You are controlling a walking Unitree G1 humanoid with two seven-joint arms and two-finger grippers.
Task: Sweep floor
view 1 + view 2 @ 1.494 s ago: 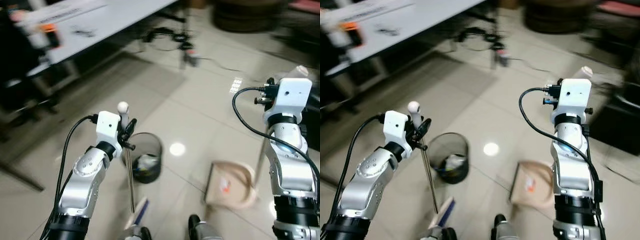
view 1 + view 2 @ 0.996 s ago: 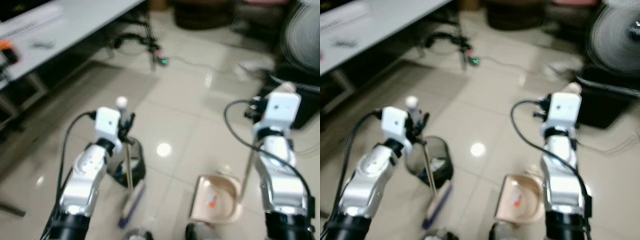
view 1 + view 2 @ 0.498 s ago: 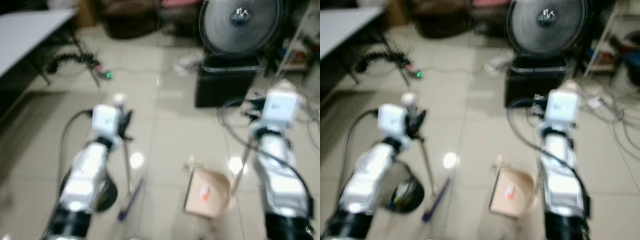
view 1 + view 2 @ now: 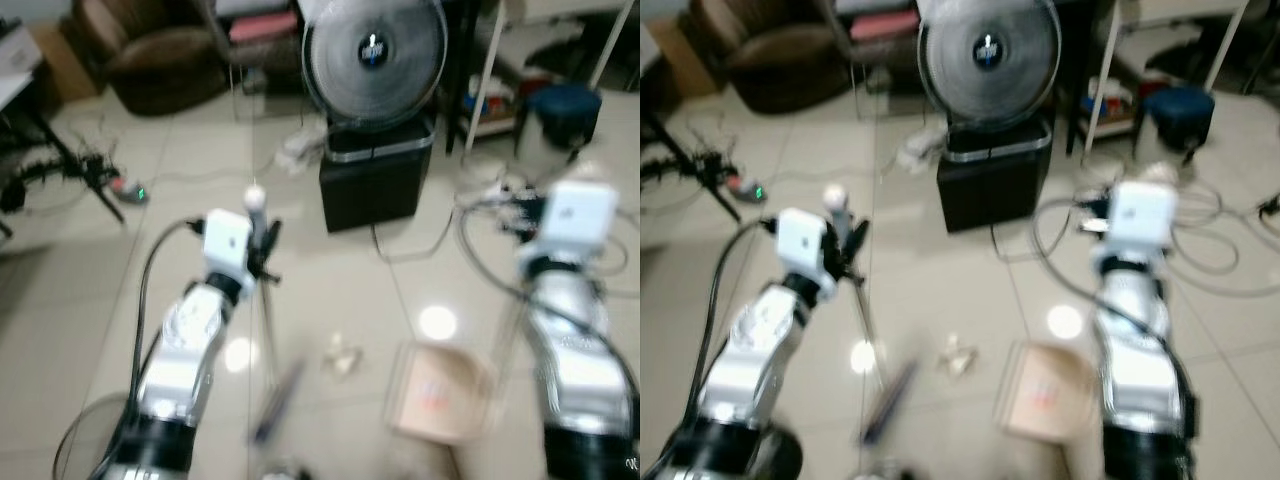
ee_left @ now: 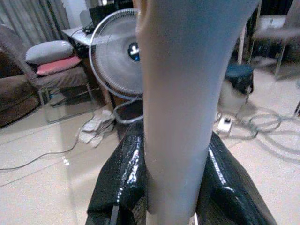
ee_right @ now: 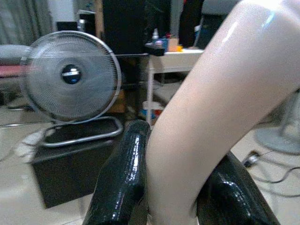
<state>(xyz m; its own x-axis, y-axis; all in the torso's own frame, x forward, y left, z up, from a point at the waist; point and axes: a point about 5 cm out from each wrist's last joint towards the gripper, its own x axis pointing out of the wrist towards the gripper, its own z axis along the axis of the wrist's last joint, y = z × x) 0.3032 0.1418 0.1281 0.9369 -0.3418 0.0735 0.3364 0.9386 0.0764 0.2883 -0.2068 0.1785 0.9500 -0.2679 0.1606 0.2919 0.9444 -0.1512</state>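
Both tools gripped as before, fan nearer

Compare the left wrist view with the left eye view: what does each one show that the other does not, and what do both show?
Left wrist view alone: up close, two black fingers clamp the pale broom handle, and a grey cushion lies on a chair.

Left eye view alone: the crumpled scrap on the floor, the beige dustpan whose handle the right gripper holds, and the broom head low on the tiles.

Both: the standing fan on its black box, and cables on the tiled floor.
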